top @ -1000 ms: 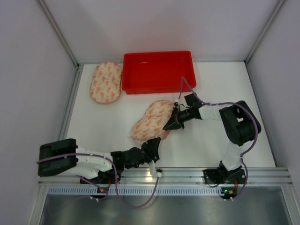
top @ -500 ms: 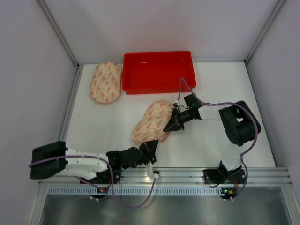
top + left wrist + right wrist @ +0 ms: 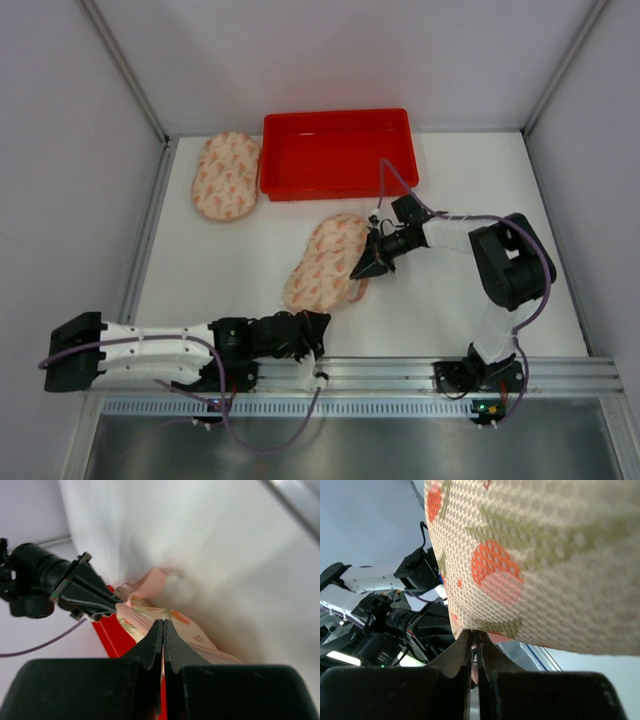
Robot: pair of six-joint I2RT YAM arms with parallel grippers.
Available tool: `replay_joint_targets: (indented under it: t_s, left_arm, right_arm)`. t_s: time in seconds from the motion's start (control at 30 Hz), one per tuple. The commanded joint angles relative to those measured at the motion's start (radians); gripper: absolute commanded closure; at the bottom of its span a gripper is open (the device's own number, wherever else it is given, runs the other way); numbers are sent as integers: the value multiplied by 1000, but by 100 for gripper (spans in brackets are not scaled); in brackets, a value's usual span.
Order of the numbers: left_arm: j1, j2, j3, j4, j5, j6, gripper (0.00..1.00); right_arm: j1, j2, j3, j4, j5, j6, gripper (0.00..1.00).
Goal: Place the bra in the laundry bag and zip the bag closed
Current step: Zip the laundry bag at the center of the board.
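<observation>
The right tool (image 3: 366,267) is pressed together on the mesh edge of the laundry bag (image 3: 325,262). In its own wrist view the two dark fingers meet at the hem, with cream open-weave cloth hanging directly above them. The only marking on that cloth is its print of orange-red blossoms and olive-green leaves.

The bag is held up off the white counter (image 3: 220,270), stretched between the two tools. Its right edge is at the right tool's tips and its near end is just ahead of the left tool (image 3: 319,322).

The left tool's fingers are also pressed together, with only a thin slit between them. Their tips point at the bag's near edge and appear to sit right against it. I cannot tell whether they hold any fabric or a zipper pull.

From the left wrist, a band of pale pink fabric (image 3: 150,579) curls up at the bag's right edge, just beside the right tool's tips. I cannot tell whether this is the bra.

Beyond the right tool, and close to it, stands a red plastic tray (image 3: 335,155). To the tray's left, touching or nearly touching its wall, lies a second cup-shaped piece (image 3: 225,175) with the same floral print, well away from both tools.
</observation>
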Motion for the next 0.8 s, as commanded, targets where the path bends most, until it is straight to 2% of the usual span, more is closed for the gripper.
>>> replay_joint_targets:
  t_s: [0.0,0.17,0.23,0.37,0.4,0.43,0.47,0.5,0.57,0.6,0.7,0.77]
  left_arm:
    - [-24,-53,56,-224,134,-79,100]
    - [-70,-2,157,-425,199,-234,100]
    - [-74,39,197,-486,243,-358,100]
    - [-78,223,341,-477,244,-645,100]
    - [-78,255,365,-464,219,-687,100]
    - [-73,313,385,-445,161,-721,100]
    - [-68,335,428,-424,159,-759,100]
    - [-56,351,445,-418,168,-770,100]
    - [4,383,476,-393,187,-796,100]
    - [24,395,509,-396,194,-796,100]
    - [94,444,569,-393,194,-790,100]
    - [134,460,591,-387,204,-779,100]
  right_arm:
    - [-24,23,78,-63,30,-95,100]
    - [-27,48,113,-95,41,-131,100]
    - [-27,58,136,-111,45,-148,100]
    - [-27,89,164,-123,47,-170,100]
    - [-27,91,170,-140,50,-179,88]
    - [-27,89,182,-155,61,-197,79]
    - [-27,86,190,-166,67,-207,70]
    - [-27,82,199,-187,79,-214,54]
    - [-32,62,204,-207,103,-242,37]
    - [-35,51,207,-221,119,-250,24]
    - [-48,13,183,-233,157,-264,11]
    - [-53,-18,169,-232,162,-262,10]
